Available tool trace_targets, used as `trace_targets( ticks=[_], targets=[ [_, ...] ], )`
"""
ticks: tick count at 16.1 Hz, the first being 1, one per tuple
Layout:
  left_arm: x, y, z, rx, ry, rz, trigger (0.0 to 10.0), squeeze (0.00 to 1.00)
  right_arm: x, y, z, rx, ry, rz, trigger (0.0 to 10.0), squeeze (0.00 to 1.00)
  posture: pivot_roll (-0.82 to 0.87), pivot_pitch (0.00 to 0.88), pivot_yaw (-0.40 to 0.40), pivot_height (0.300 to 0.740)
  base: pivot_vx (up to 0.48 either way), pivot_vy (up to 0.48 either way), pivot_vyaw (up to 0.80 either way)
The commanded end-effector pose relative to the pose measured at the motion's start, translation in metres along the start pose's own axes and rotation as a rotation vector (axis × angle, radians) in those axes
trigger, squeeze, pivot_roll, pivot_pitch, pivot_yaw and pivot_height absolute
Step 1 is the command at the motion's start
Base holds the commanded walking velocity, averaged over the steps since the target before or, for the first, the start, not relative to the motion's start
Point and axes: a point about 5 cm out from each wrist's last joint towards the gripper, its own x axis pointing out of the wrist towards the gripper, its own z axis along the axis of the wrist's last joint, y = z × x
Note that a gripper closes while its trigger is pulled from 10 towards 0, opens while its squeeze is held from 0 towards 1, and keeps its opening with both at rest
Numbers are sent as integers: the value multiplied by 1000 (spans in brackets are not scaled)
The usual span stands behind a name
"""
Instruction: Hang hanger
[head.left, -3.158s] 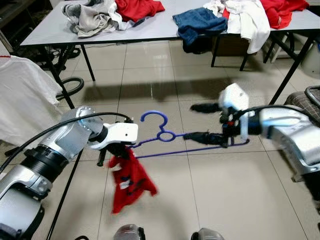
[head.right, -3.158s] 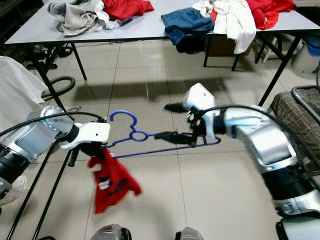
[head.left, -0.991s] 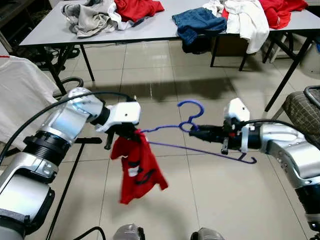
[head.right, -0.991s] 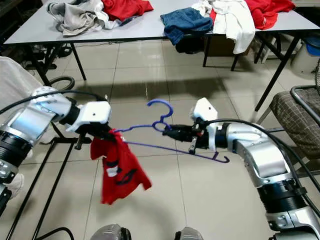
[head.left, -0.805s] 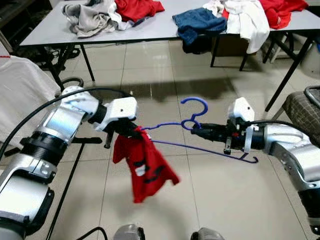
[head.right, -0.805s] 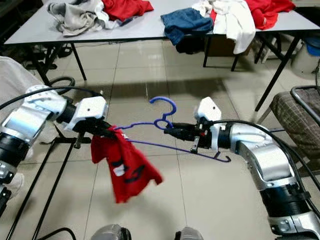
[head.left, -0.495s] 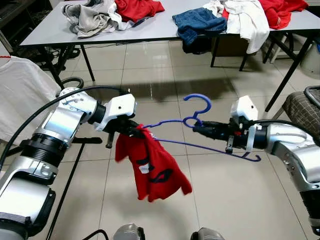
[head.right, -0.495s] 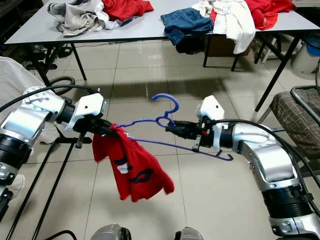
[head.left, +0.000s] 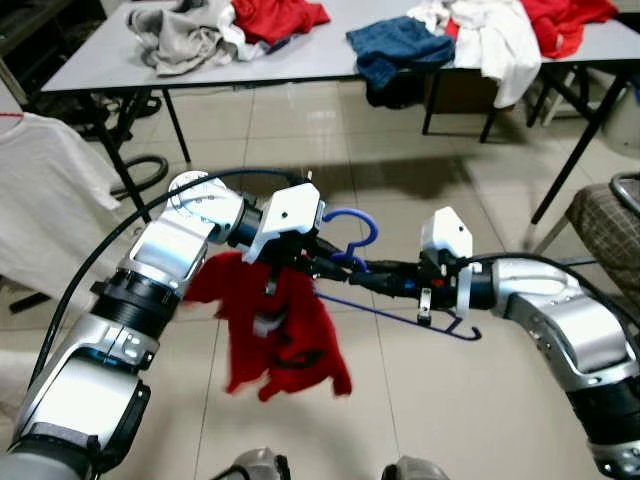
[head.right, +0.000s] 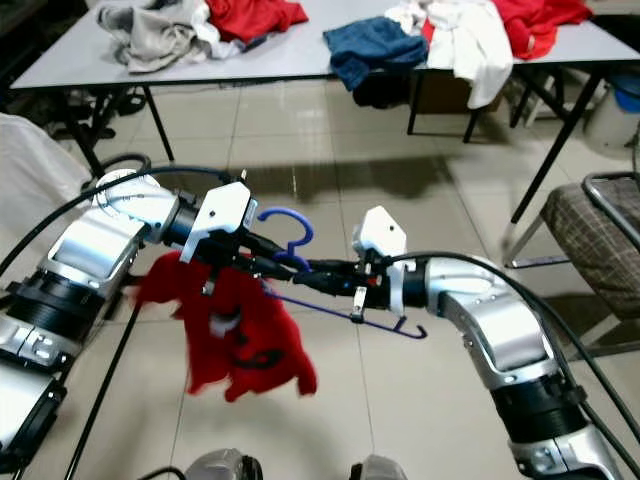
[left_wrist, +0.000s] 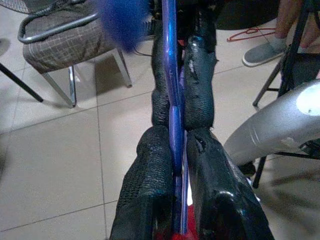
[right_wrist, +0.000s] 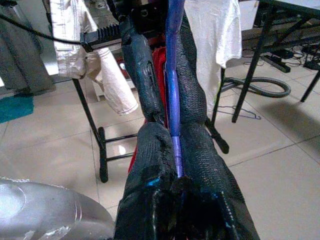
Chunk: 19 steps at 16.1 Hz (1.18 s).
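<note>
The hanger (head.left: 352, 245) is held between the left gripper (head.left: 318, 268) and the right gripper (head.left: 366, 281), whose fingertips nearly meet. A garment (head.left: 272, 335) is draped below the left gripper. Beyond both grippers a table (head.left: 300, 55) is seen, heaped with clothes (head.left: 400, 42).

No legible text, only a blurred white print on the red shirt (head.left: 280, 335).

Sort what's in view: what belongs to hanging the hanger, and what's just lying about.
Belongs to the job:
blue hanger
red garment on it
left tool, shut on the hanger
right tool, shut on the hanger

Just lying about:
table
clothes pile
jeans
checked chair
</note>
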Motion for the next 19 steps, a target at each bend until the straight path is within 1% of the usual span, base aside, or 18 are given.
trace_targets(
  ticks=[1, 4, 6, 7, 8, 9, 10, 12, 13, 15, 16, 17, 18, 19],
  targets=[
    [1, -1, 2, 17, -1, -3, 10000, 0, -5, -5, 10, -29, -19, -37, 0, 0, -129, 0, 73, 740, 0, 0, 0],
    [0, -1, 4, 13, -10, -4, 10000, 0, -2, -5, 10, -32, -11, -26, 0, 0, -129, 0, 73, 740, 0, 0, 0],
    [-6, -1, 4, 0, -19, 3, 10000, 0, -4, -6, 10, -34, -7, -28, 0, 0, -125, 0, 69, 740, 0, 0, 0],
    [-12, 0, 6, -30, -50, -1, 10000, 0, -5, -7, 10, -34, -4, -31, 0, 0, -125, 0, 69, 740, 0, 0, 0],
    [-16, 0, 10, -59, -93, -17, 10000, 800, -6, -8, 9, -33, -2, -37, 0, 0, -123, 0, 67, 740, 0, 0, 0],
    [-20, 1, 13, -76, -135, -15, 10000, 1000, -7, -9, 9, -33, -1, -41, 0, 0, -123, 0, 67, 740, 0, 0, 0],
    [-24, 0, 15, -99, -159, -20, 10000, 1000, -7, -9, 9, -31, -4, -45, 0, 0, -123, 0, 67, 740, 0, 0, 0],
    [-27, 1, 12, -120, -169, -13, 10000, 1000, -7, -9, 9, -31, -7, -48, 0, 0, -120, 0, 66, 740, 0, 0, 0],
    [-29, 0, 7, -137, -152, -7, 10000, 1000, -7, -10, 10, -31, -10, -49, 0, 0, -120, 0, 66, 740, 0, 0, 0],
    [-37, 3, -2, -122, -97, 54, 10000, 1000, -10, -11, 12, -32, -18, -45, 0, 0, -120, 0, 66, 740, 0, 0, 0],
    [-39, 4, -3, -112, -88, 70, 10000, 1000, -11, -11, 12, -32, -18, -43, 0, 0, -120, 0, 66, 740, 0, 0, 0],
    [-49, 5, -11, -96, -30, 94, 10000, 0, -15, -9, 13, -30, -22, -22, 0, 0, -120, 0, 66, 740, 0, 0, 0],
    [-52, 4, -15, -107, -6, 87, 10000, 0, -17, -8, 14, -28, -22, -2, 0, 0, -119, 0, 65, 740, 0, 0, 0],
    [-51, 3, -19, -104, 11, 76, 10000, 0, -18, -6, 14, -28, -21, 16, 0, 0, -119, 0, 65, 740, 0, 0, 0]
  ],
)
